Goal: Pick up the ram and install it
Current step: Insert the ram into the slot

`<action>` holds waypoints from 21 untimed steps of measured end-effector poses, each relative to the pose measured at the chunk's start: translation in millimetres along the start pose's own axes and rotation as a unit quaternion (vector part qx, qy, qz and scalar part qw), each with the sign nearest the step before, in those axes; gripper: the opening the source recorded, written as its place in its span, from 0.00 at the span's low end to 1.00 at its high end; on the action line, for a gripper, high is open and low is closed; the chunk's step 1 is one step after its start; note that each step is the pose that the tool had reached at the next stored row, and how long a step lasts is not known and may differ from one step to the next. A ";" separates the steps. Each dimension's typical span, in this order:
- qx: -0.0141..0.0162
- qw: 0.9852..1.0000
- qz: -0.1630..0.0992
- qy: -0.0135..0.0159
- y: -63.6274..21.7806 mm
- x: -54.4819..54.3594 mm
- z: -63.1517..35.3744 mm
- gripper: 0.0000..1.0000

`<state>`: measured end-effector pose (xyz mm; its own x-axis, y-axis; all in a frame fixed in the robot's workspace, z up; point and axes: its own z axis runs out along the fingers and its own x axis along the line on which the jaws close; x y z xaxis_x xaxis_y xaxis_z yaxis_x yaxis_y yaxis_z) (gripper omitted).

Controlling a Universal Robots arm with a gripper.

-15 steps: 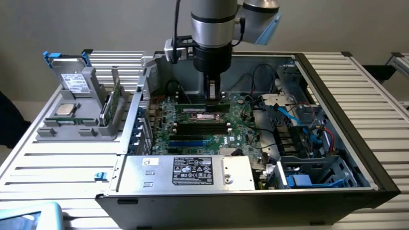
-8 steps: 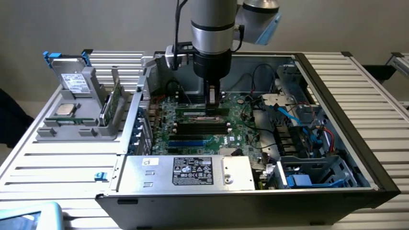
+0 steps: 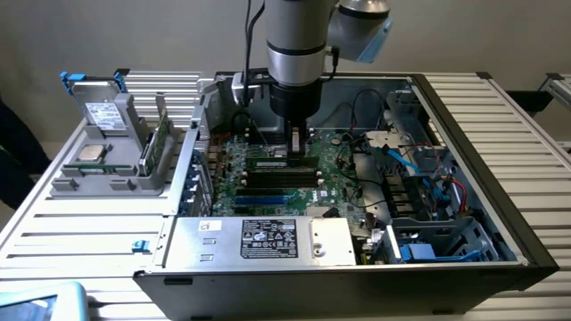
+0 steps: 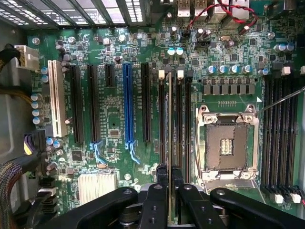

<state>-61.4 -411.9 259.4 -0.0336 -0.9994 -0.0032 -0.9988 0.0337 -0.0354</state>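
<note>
The ram (image 4: 169,119) is a thin green stick seen edge-on in the wrist view. It runs along the black memory slots (image 4: 180,119) beside the open processor socket (image 4: 228,143). My gripper (image 4: 169,172) is shut on its near end, one black finger (image 4: 161,177) on each side. In the exterior view the gripper (image 3: 297,150) reaches straight down into the open computer case. There the ram (image 3: 270,162) lies level at the slots on the green motherboard (image 3: 267,197). Whether it is seated in a slot I cannot tell.
A grey holder (image 3: 107,180) at the exterior view's left carries a drive with blue tabs (image 3: 103,110), a silver processor chip (image 3: 89,152) and another green board (image 3: 158,147). The power supply (image 3: 259,239) fronts the case. Cables and a drive cage (image 3: 428,200) crowd the exterior view's right.
</note>
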 end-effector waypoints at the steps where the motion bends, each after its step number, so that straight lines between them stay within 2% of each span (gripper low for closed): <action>1: 0.000 1.000 0.000 0.000 0.1 0.0 1.8 0.15; 11: 0.000 1.000 -0.001 0.000 -0.8 0.0 7.1 0.15; 12: 0.000 1.000 -0.001 0.001 -0.8 -0.4 7.4 0.15; 14: 0.000 1.000 -0.002 0.008 -0.7 -2.2 7.9 0.15; 15: 0.000 1.000 -0.002 0.009 -0.7 -2.5 8.3 0.15; 17: 0.000 1.000 -0.002 0.011 -0.7 -2.7 9.0 0.15; 21: 0.001 1.000 -0.002 0.011 -0.5 -2.5 13.2 0.15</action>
<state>-60.3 -409.5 246.3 -0.0295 -0.9994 0.0190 -0.9989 0.0288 -0.0364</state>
